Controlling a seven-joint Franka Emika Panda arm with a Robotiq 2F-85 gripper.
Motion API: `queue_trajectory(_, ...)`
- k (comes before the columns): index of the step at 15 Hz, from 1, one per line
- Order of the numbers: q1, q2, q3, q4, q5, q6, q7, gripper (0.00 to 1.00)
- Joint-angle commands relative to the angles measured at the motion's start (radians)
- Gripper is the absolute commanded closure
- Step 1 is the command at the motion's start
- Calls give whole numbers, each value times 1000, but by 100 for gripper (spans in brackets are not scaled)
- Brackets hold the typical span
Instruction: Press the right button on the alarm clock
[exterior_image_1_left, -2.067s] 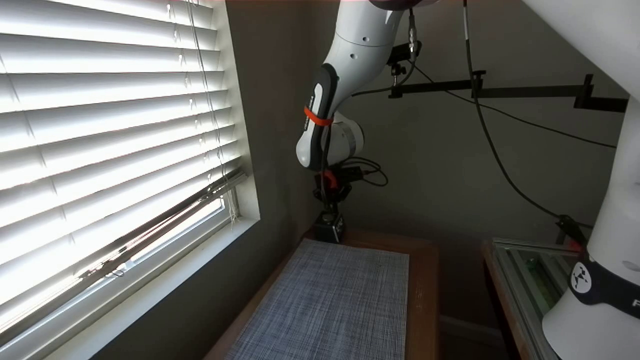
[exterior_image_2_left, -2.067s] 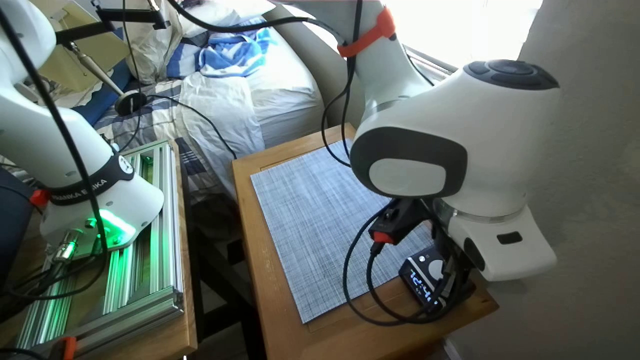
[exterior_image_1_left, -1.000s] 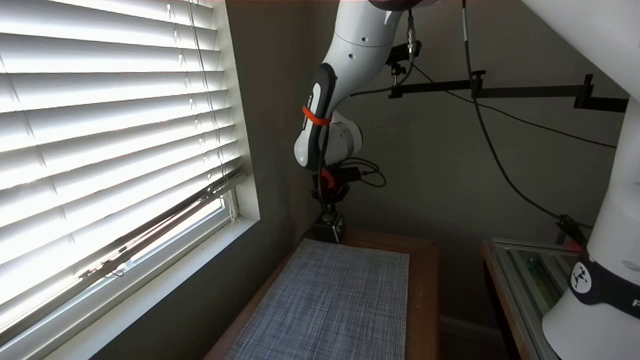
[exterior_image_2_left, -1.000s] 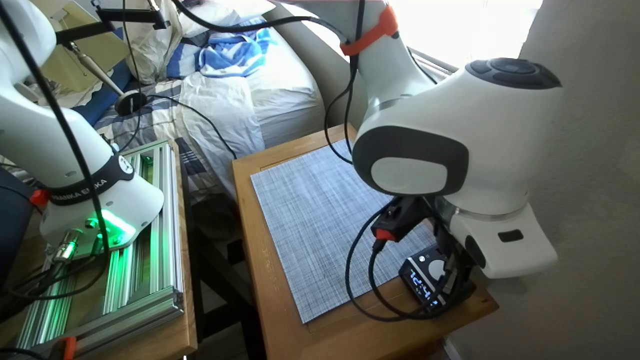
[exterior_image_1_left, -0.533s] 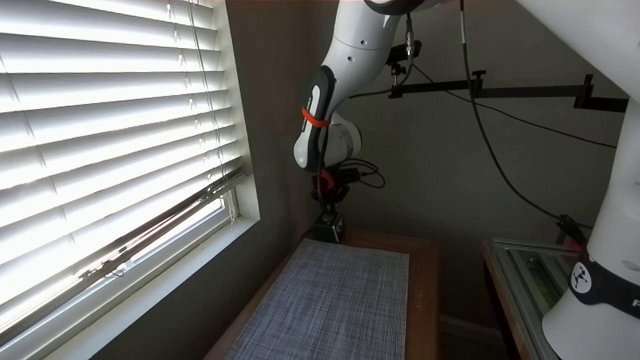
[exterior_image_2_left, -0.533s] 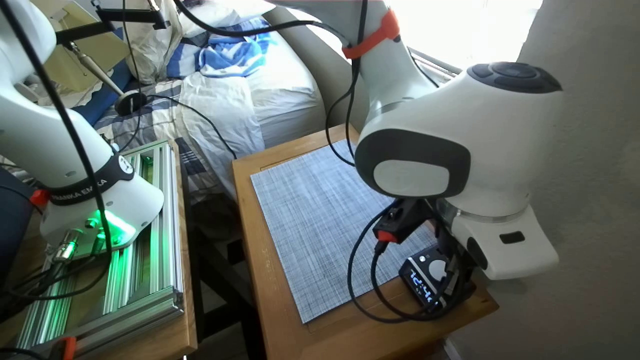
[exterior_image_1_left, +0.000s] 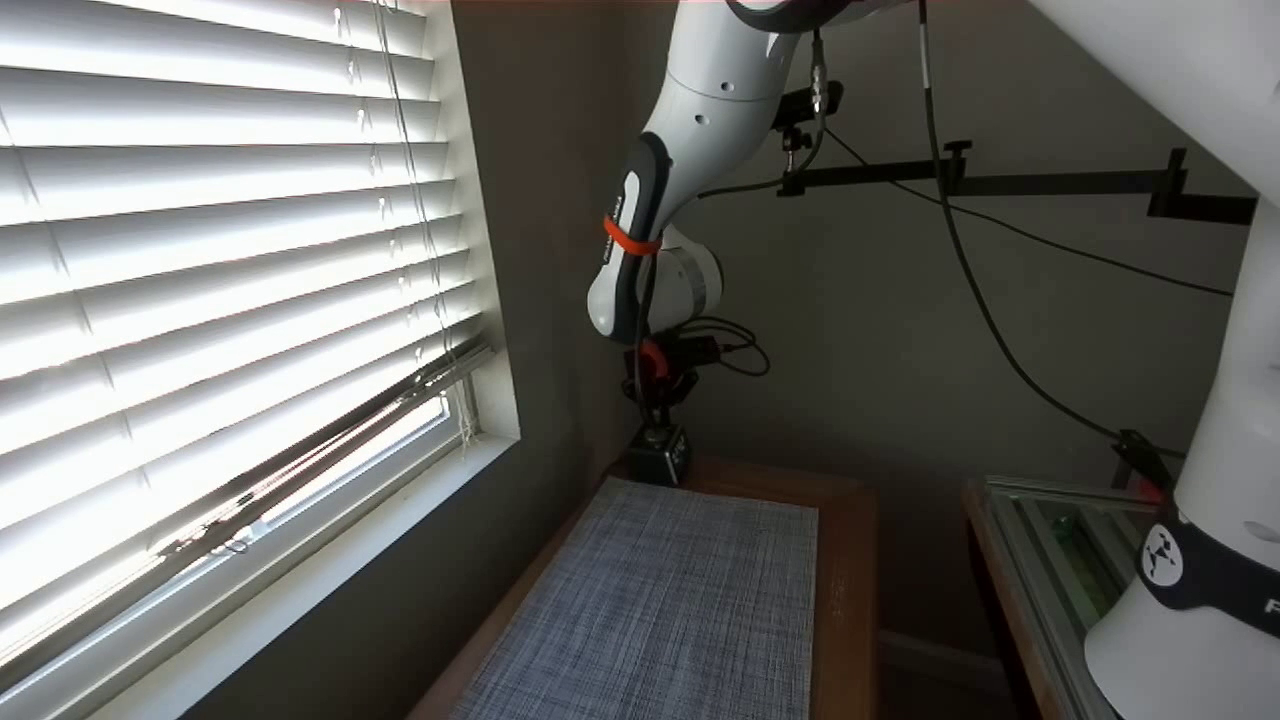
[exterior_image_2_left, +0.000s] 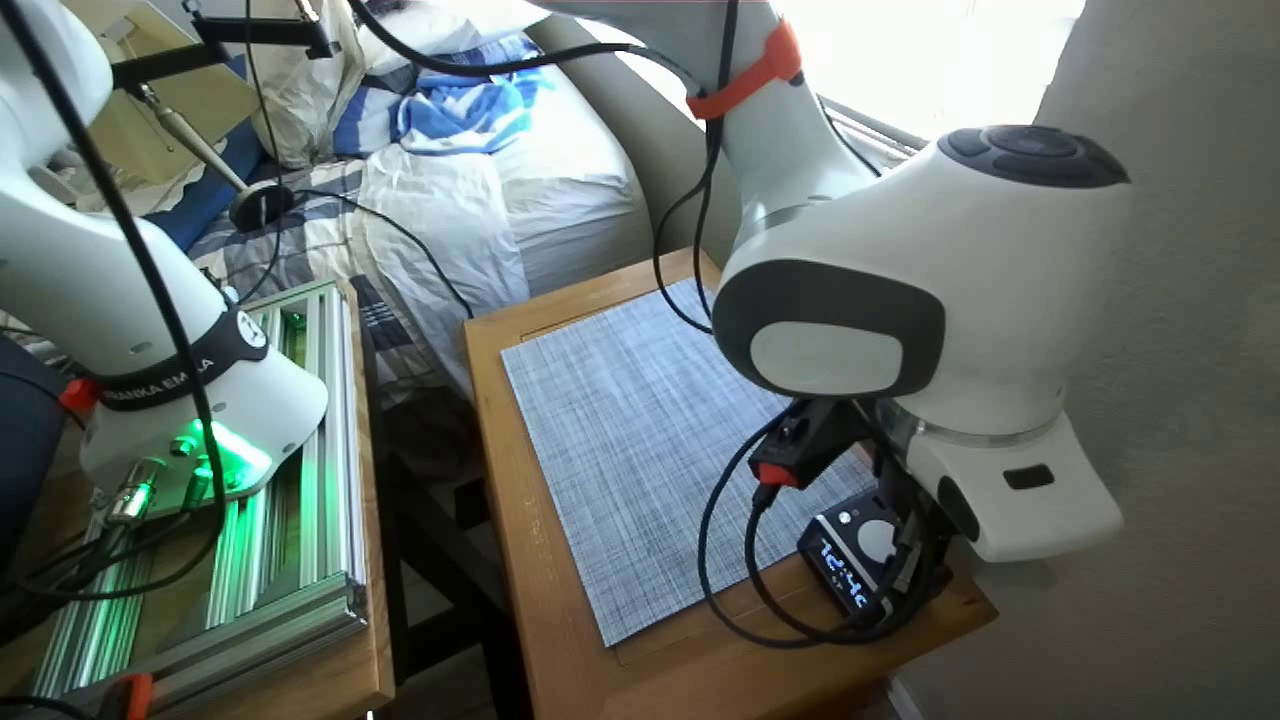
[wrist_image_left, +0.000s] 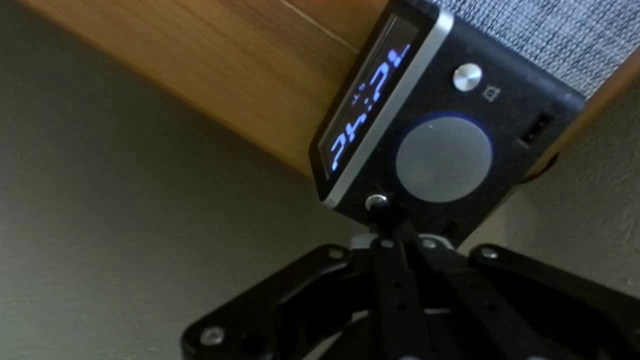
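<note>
Slightly shifted since earlier, the arm (exterior_image_2_left: 1000, 270) poises its clenched gripper (wrist_image_left: 389, 215) at the right button (wrist_image_left: 375, 200) of the alarm clock (wrist_image_left: 442, 155) beside the mat (exterior_image_2_left: 640, 460); straight downward pressure should suit, though contact looks unclear.

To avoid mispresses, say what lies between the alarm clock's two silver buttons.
In the wrist view, a grey disc lies between the upper button and lower button.

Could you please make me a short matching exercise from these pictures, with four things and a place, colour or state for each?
Things
1. alarm clock
2. woven mat
3. strap
4. tool

Descriptions
A. spread flat on the wooden table
B. jaws closed together
C. shows a lit display
D. orange-red

Pairs: 1-C; 2-A; 3-D; 4-B
</note>
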Motion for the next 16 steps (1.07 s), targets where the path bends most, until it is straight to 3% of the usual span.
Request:
queue_trajectory(1, -20, 31, 12, 32, 36, 15, -27, 100)
queue_trajectory(16, -18, 54, 13, 32, 61, 22, -15, 100)
